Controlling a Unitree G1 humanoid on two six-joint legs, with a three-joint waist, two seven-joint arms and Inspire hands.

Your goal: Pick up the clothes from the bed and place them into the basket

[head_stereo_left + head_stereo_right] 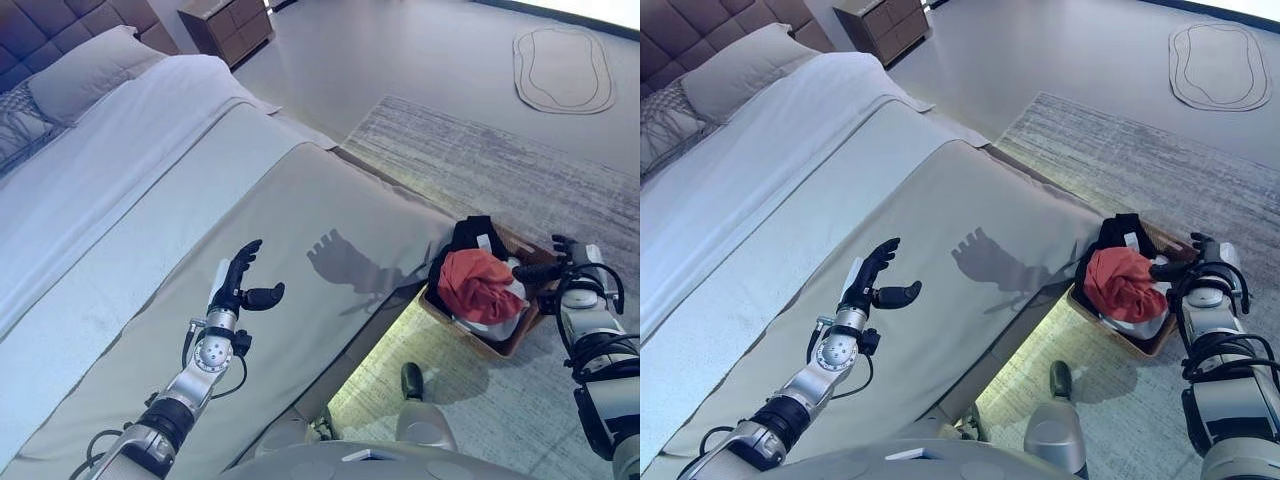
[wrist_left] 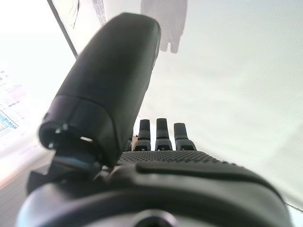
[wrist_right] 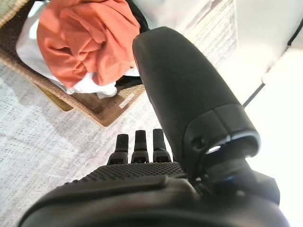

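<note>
Clothes (image 1: 482, 284) fill the basket (image 1: 497, 346) on the rug (image 1: 480, 160); both hands (image 1: 240, 282) (image 1: 560, 270) open, empty.

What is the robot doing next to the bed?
It is tidying clothes into a basket on the floor beside the bed. An orange garment already lies in it on white and black ones. The right robot hand is open by the basket, holding nothing. The left robot hand is open over the bed cover, also empty.
</note>
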